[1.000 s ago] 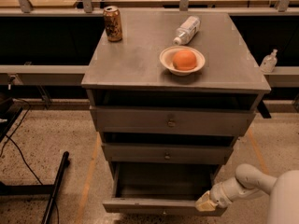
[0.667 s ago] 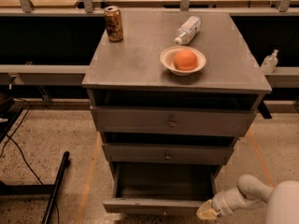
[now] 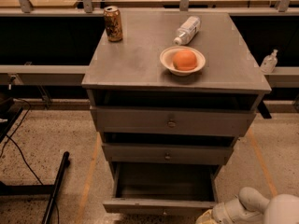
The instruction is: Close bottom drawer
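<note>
The grey metal cabinet (image 3: 140,64) has three drawers. The bottom drawer (image 3: 159,205) is pulled far out, and its shallow inside (image 3: 163,181) looks empty. Its narrow front panel faces me at the lower edge of the view. My gripper (image 3: 204,217) is at the bottom right, just below and in front of the right end of that front panel. It is largely cut off by the edge of the view. The white arm (image 3: 243,208) reaches in from the lower right corner.
The middle drawer (image 3: 166,154) and the top drawer (image 3: 172,122) stand slightly out. On the cabinet top are a can (image 3: 113,24), a lying plastic bottle (image 3: 188,30) and a bowl (image 3: 167,62) holding an orange (image 3: 184,59). A black pole (image 3: 56,188) and cables lie on the floor at left.
My gripper and arm have moved down and forward, from beside the drawer's right front corner to below its front panel. The drawer stays open.
</note>
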